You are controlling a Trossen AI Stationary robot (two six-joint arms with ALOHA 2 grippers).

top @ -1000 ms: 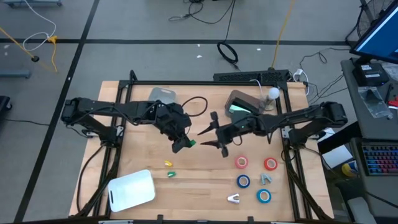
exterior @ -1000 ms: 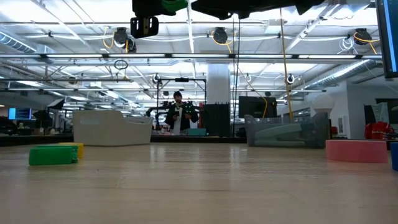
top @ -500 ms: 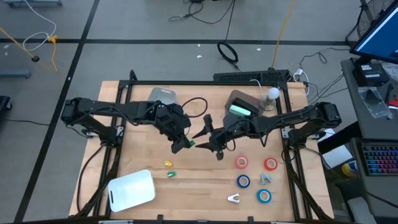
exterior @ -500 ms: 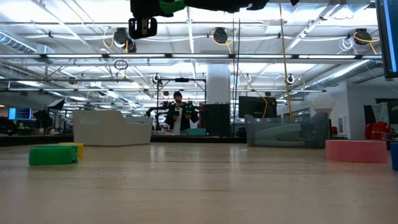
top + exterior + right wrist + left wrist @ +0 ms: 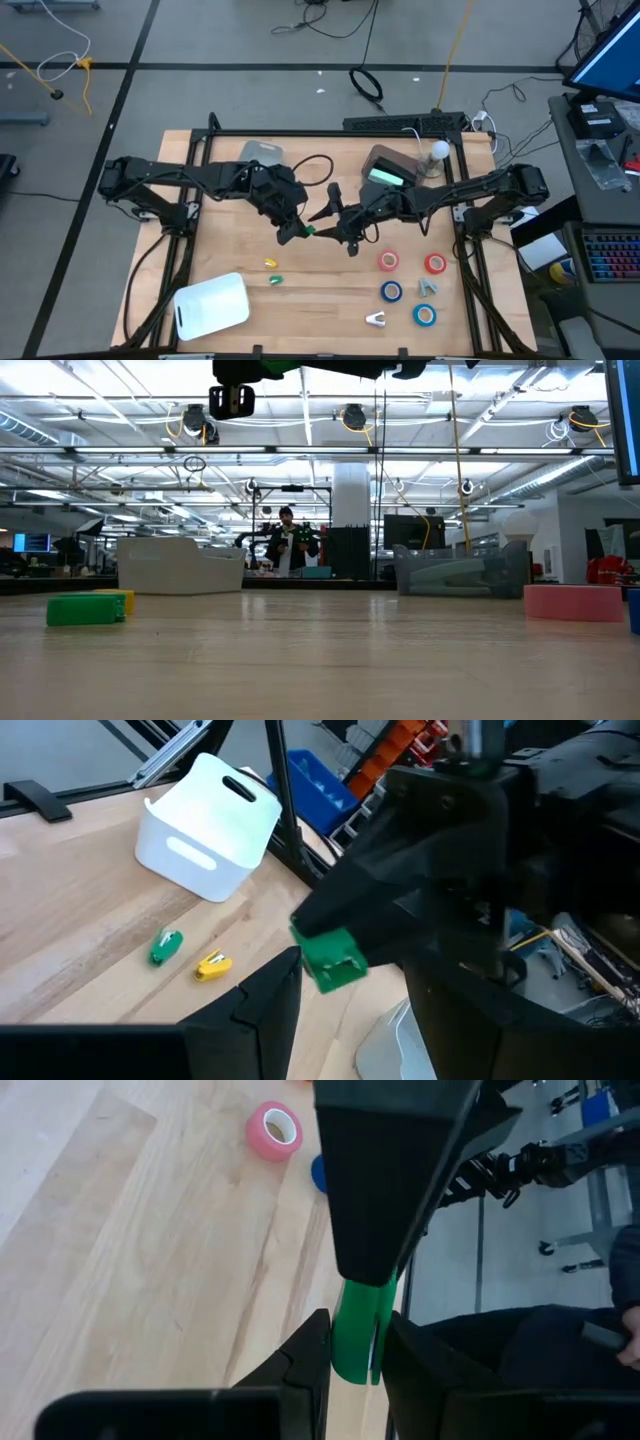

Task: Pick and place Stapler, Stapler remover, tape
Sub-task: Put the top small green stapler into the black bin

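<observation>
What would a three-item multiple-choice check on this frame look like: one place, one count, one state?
1. Where is the white bin in the high view?
A lower left
B between the arms
C beside the tape

2. How many tape rolls are there?
A two
B four
C six

3. What is the left gripper doing?
A open, empty
B shut on a green item
C shut, empty

Answers: 1 A, it sits at the lower left; 2 B, two red and two blue; 3 B, the green piece sits pinched between its fingers.

Green block (image 5: 85,610) and pink tape roll (image 5: 572,603) sit well apart.
</observation>
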